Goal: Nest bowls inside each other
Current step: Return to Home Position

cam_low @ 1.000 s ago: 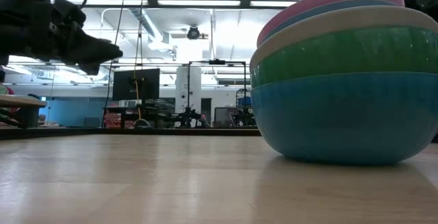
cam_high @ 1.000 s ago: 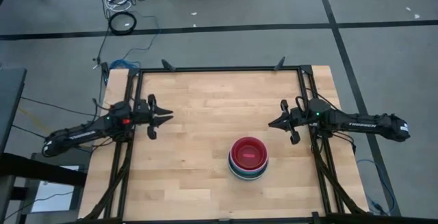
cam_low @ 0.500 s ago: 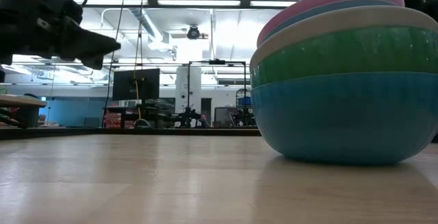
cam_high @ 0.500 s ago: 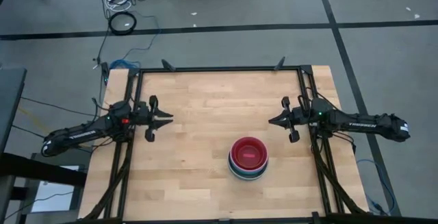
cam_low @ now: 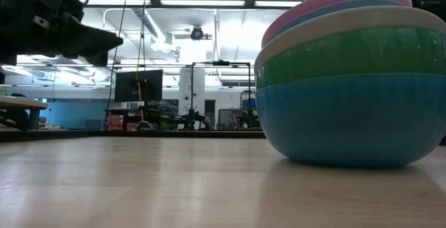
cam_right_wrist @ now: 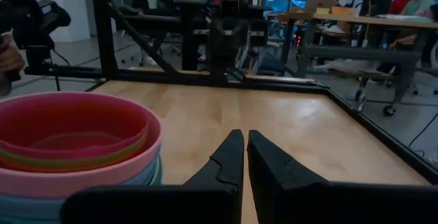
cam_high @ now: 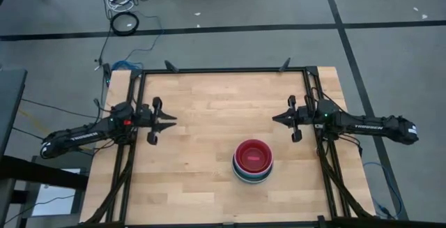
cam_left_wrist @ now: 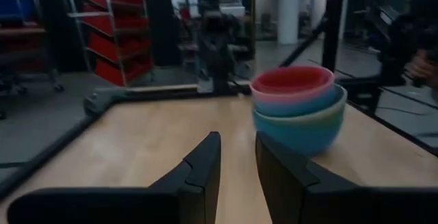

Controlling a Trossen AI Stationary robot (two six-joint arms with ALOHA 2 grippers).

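Observation:
The bowls stand nested in one stack (cam_high: 253, 160) on the wooden table, right of centre and toward the near edge. A red bowl (cam_high: 253, 156) is innermost and on top. The blue bowl (cam_low: 348, 123) at the bottom rests on the table by its base. The stack also shows in both wrist views (cam_left_wrist: 298, 107) (cam_right_wrist: 75, 148). My left gripper (cam_high: 171, 120) hovers level at the table's left side, pointing right, open by a narrow gap (cam_left_wrist: 237, 142), with nothing in it. My right gripper (cam_high: 275, 118) hovers level at the right side, pointing left, shut (cam_right_wrist: 245, 136) and empty.
Black frame rails (cam_high: 223, 70) run along the table's far, left and right edges. Bare wood (cam_high: 216, 102) lies between the two grippers and left of the stack. People and a hand (cam_right_wrist: 8, 56) show in the room beyond the table.
Both grippers have stayed in place and turned a little at the wrist. My left gripper's tip has tipped up from slightly downward to level. My right gripper's tip has swung slightly toward the far edge. The stack has not moved.

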